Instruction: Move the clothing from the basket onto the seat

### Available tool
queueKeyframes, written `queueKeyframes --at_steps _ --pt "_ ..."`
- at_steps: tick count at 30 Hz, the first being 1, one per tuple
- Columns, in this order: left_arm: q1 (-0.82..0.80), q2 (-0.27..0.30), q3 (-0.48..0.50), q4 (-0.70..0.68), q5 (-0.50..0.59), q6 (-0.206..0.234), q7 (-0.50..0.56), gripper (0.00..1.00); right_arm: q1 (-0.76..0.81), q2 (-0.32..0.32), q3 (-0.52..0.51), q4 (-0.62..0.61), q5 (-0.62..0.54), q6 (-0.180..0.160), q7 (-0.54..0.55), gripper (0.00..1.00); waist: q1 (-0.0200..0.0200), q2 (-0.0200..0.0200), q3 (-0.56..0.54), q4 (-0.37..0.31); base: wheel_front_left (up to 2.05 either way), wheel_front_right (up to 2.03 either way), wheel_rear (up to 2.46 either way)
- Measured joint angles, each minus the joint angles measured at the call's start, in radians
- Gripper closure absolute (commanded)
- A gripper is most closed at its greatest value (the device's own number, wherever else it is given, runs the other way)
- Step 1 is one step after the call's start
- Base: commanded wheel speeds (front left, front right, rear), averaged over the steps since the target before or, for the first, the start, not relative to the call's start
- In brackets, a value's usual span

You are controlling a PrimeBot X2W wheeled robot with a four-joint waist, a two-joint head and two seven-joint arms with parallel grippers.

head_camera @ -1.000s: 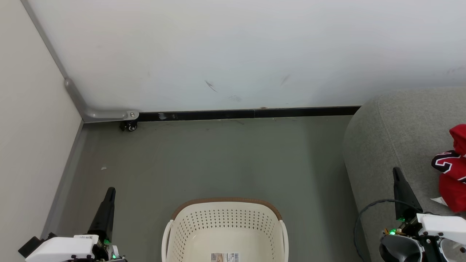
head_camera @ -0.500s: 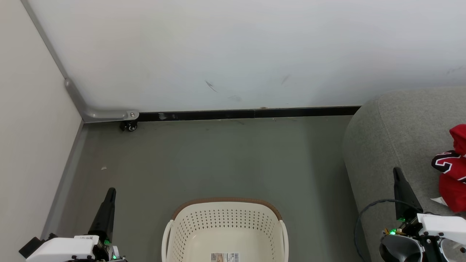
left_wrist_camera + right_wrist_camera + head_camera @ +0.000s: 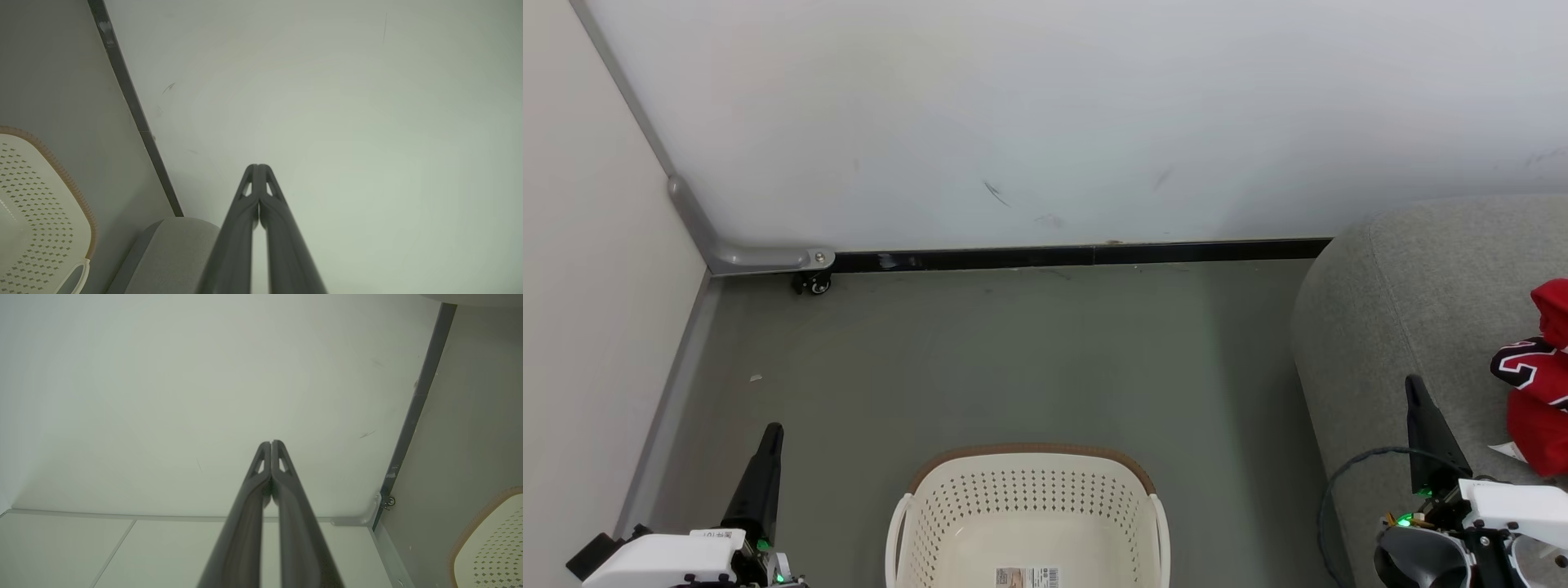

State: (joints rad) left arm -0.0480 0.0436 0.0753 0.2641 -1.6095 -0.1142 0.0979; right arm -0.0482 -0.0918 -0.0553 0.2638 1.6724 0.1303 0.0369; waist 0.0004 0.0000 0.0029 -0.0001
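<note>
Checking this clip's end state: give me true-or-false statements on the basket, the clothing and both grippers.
1. The visible part of the cream-white perforated plastic basket with a brown rim holds no clothing. True.
2. The red sports clothing lies on the light-grey fabric sofa. True.
3. The left gripper is open. False: it is shut.
4. The right gripper grips the clothing. False: it is shut on nothing, away from the clothing.
5. The basket stands on the sofa. False: it stands on the grey floor beside it.
</note>
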Motion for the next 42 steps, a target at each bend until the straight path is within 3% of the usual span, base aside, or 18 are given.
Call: queueKeyframes --at_steps 42 --pt "-0.009 0.0 0.002 0.012 0.0 -0.002 0.0 1.0 0.0 0.0 -0.003 0.0 0.0 0.0 0.008 1.0 -0.0001 0.0 0.0 0.0 0.0 0.0 0.0"
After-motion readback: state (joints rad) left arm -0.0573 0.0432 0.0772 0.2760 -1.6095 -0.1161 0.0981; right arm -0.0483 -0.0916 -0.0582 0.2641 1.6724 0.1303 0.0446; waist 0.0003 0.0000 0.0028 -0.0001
